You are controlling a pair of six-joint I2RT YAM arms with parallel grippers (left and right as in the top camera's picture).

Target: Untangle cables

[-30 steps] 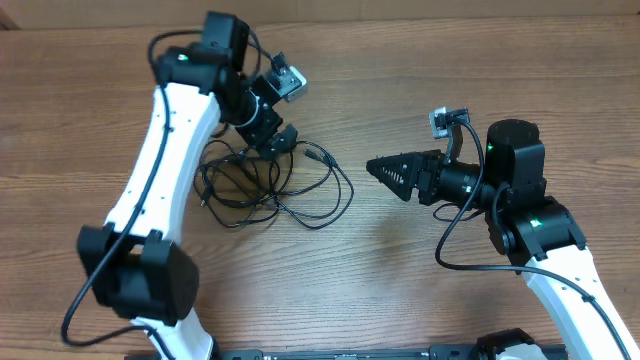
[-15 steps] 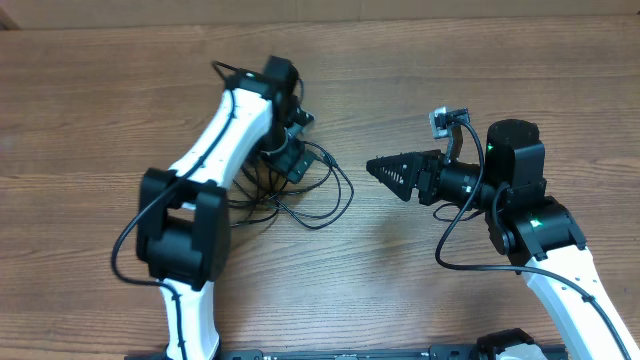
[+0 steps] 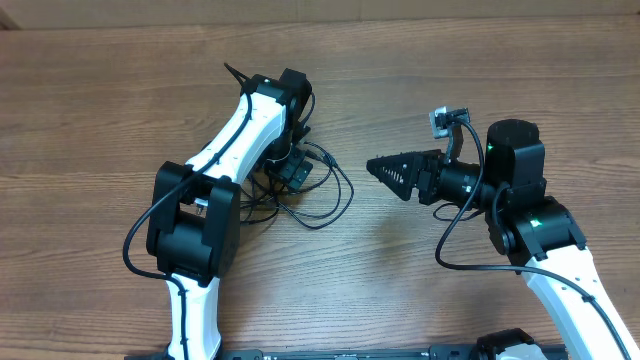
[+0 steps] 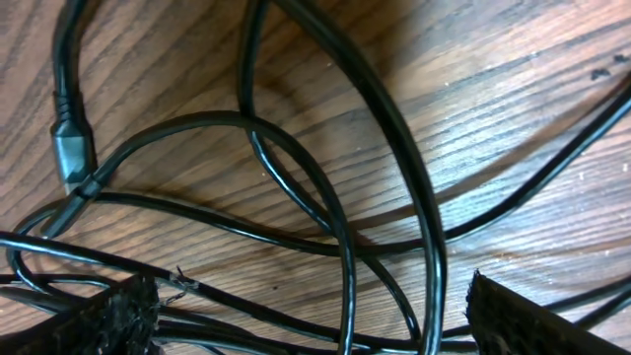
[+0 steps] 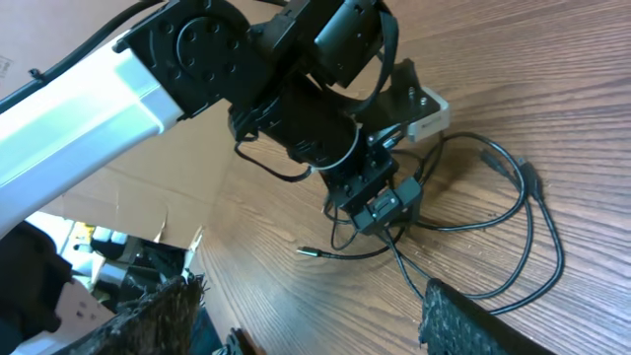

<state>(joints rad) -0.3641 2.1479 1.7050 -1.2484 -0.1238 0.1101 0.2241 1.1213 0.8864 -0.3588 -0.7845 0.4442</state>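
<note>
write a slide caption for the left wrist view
Left gripper open above the tangled cables on the wooden table, fingers either side, one plug at upper left.

Table (image 3: 500, 80) is matt, grained wood w/ fine scratches; cables (image 4: 71, 148) smooth, glossy blk plastic; left tool (image 4: 311, 301) pads (image 4: 118, 320) rough, matt blk; arm shell (image 3: 235, 130) smooth white plastic.
</note>
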